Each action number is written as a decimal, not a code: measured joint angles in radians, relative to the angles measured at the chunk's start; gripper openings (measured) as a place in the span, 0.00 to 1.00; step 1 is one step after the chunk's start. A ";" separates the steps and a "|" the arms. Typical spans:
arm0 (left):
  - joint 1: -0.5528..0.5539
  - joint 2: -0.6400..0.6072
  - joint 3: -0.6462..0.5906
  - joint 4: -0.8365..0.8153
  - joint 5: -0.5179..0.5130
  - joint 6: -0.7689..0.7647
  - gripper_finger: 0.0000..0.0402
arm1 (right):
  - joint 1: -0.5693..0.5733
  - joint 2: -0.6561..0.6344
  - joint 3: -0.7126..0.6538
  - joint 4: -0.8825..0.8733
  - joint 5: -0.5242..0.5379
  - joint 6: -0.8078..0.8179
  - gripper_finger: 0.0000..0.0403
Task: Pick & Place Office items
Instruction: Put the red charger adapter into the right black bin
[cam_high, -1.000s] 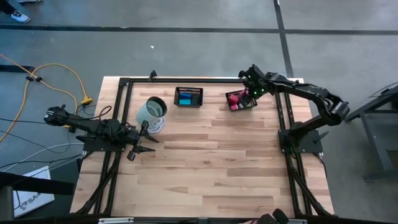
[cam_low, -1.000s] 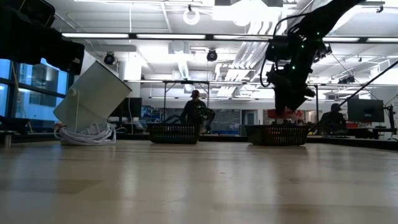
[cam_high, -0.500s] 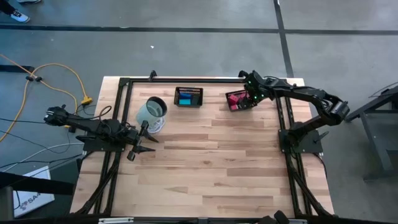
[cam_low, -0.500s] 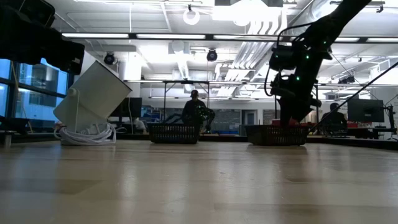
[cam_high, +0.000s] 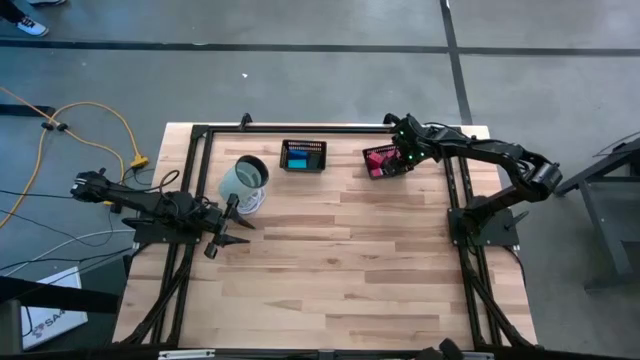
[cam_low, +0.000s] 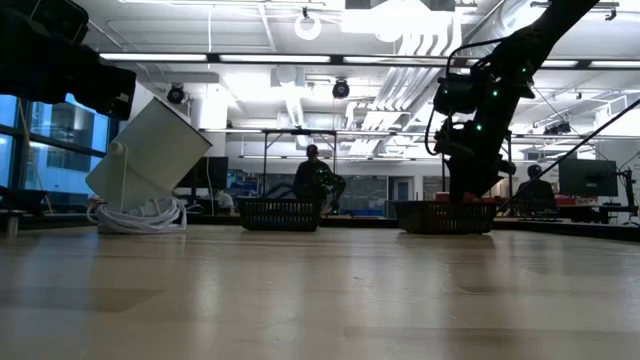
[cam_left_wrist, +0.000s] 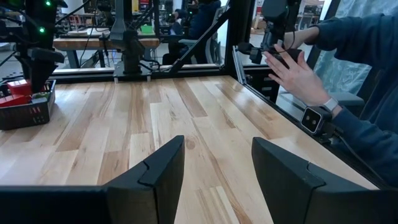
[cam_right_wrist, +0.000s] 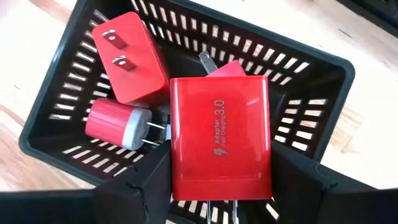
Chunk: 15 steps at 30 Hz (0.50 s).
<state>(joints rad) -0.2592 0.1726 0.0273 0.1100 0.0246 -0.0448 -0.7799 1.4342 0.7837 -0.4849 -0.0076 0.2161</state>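
Red charger (cam_right_wrist: 220, 137) sits btwn your right gripper (cam_right_wrist: 222, 186) fingers, spread inside the basket (cam_right_wrist: 323, 74) near the table's far edge, likely releasing. Left gripper (cam_left_wrist: 214, 168) idles open, left edge.

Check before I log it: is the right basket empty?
No. The basket holds red chargers.

The right gripper (cam_right_wrist: 221, 186) hangs just over a black basket (cam_right_wrist: 56, 134), and it's crowded below: a big red charger (cam_right_wrist: 219, 134) sits between the fingers, two smaller red plugs (cam_right_wrist: 130, 56) just beside it. The left gripper (cam_left_wrist: 217, 168) has bare tabletop (cam_left_wrist: 186, 112) ahead, with a person's hand (cam_left_wrist: 298, 71) beyond the table frame.
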 joint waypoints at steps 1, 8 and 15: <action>0.000 0.000 0.000 0.000 0.000 0.000 0.45 | 0.000 0.000 0.000 0.000 -0.005 0.000 0.53; 0.000 0.000 0.000 0.000 0.000 0.000 0.45 | 0.000 0.001 0.000 -0.003 -0.024 0.000 0.53; 0.000 0.000 0.000 0.000 0.000 0.000 0.45 | 0.000 0.033 0.000 0.003 -0.027 0.005 0.54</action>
<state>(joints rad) -0.2594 0.1726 0.0275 0.1097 0.0248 -0.0448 -0.7799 1.4677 0.7841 -0.4816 -0.0343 0.2206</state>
